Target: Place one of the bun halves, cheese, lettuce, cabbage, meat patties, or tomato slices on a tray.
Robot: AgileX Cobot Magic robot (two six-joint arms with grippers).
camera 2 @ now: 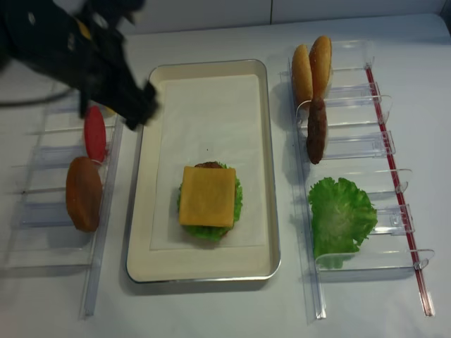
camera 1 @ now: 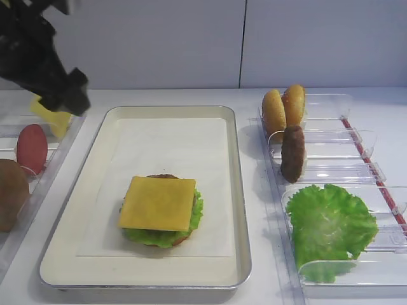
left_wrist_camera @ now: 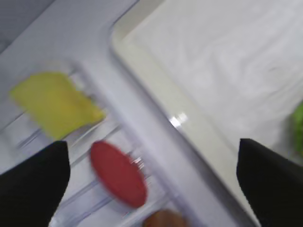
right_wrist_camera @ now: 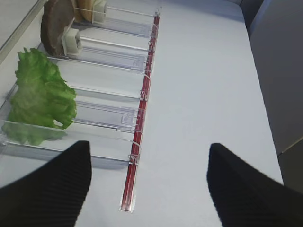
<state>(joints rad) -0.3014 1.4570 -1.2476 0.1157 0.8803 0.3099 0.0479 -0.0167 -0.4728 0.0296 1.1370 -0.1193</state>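
While the square orange-yellow cheese slice (camera 1: 158,203) lies on top of green ruffled lettuce (camera 1: 164,236) in the paper-lined silver metal tray (camera 1: 222,121), clear plastic bins (camera 1: 331,159) on the right of the white surface hold two golden-brown bun halves (camera 1: 283,107), a dark brown meat patty (camera 1: 293,153) and a second lettuce leaf (camera 1: 329,223). The left tool (left_wrist_camera: 151,170) hangs wide apart and empty over the left bins, above a pale yellow slice (left_wrist_camera: 54,102) and a dull-red tomato slice (left_wrist_camera: 118,173). The right tool (right_wrist_camera: 149,182) is spread wide above bare surface, holding nothing.
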